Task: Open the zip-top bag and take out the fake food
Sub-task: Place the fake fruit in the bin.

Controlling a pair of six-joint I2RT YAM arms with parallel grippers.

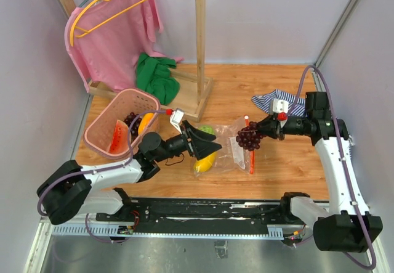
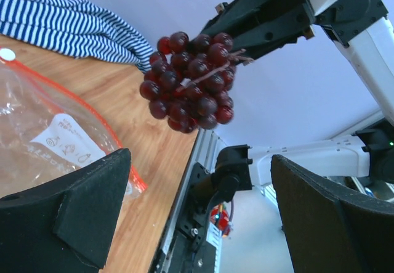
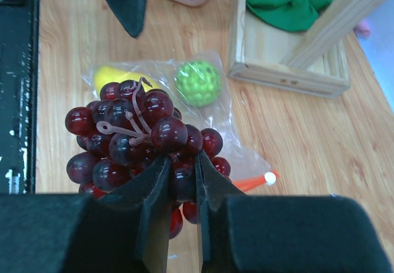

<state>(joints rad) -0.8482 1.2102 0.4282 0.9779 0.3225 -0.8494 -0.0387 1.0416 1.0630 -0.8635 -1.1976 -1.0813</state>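
The clear zip-top bag point(image 1: 229, 151) lies flat on the wooden table, its red-orange zip strip point(image 1: 251, 160) along the right edge. A green leafy ball point(image 3: 198, 82) and a yellow fruit point(image 3: 111, 76) rest inside it. My right gripper point(image 3: 183, 174) is shut on a dark purple grape bunch point(image 3: 132, 140), which hangs above the bag's right part point(image 1: 249, 138). My left gripper point(image 1: 208, 142) stands wide open over the bag's left end with nothing between its fingers. The left wrist view shows the grapes point(image 2: 191, 82) hanging ahead of it, over the bag point(image 2: 43, 143).
A pink basket point(image 1: 98, 138) at the left holds a watermelon slice point(image 1: 119, 138), an orange fruit point(image 1: 146, 124) and dark grapes. A wooden rack point(image 1: 200, 45) with a pink shirt and a green cloth point(image 1: 157, 76) stands behind. A striped cloth point(image 1: 295, 105) lies at the right.
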